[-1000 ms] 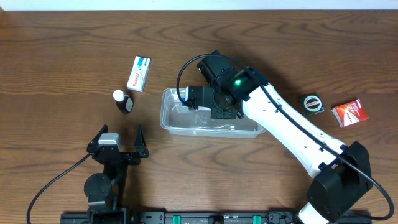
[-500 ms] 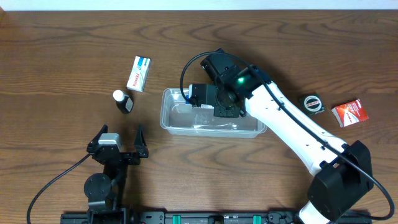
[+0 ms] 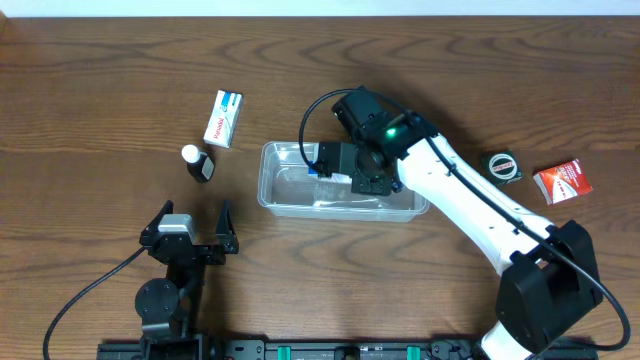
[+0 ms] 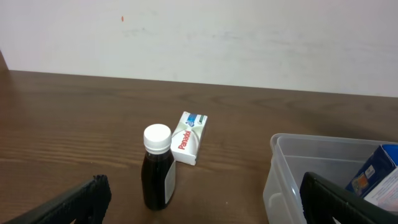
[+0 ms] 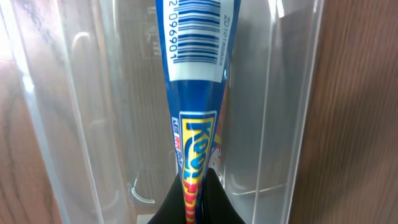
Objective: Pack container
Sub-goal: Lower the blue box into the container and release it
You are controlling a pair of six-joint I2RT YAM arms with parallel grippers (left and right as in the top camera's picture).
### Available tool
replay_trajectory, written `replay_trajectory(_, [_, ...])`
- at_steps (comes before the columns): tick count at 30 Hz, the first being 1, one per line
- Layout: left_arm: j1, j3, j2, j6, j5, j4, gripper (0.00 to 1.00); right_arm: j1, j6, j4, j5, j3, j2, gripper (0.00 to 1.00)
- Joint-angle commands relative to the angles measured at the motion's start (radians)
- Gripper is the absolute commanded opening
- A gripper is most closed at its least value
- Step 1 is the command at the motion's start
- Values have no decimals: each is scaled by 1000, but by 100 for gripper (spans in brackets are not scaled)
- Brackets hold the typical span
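Clear plastic makes the container (image 3: 300,200) easy to read: it is a shallow tub with rounded corners and a rim, lying in the middle of the overhead frame, a little above centre. Your right gripper (image 5: 194,198) is closed tight on a thin blue box (image 5: 194,93) and holds it edge-on inside the tub, around its middle. I think this is so that it can be laid on the bottom. Whether it touches the bottom I cannot tell. Your left gripper (image 3: 195,228) stands wide open and empty at the lower left. Outside the tub, the bottle (image 3: 198,163), white box (image 3: 224,118), tape measure (image 3: 503,167) and red pack (image 3: 563,182) are not yet packed.
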Motion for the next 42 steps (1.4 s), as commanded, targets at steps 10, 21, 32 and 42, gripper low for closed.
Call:
replay_trajectory(10, [5,-18,-6,-1,18,-33,98,-42,-11,34,-34,-47,-6,1])
replay_trajectory(21, [5,-18,-6,-1,18,-33,98,-42,-10,48,-33,-47,-6,22])
replay_trajectory(32, [5,-18,-6,-1,18,-33,98,-42,11,58,-34,-47,-6,26])
replay_trajectory(42, [5,-18,-6,-1,18,-33,98,-17,74,32,-38,-47,-6,4])
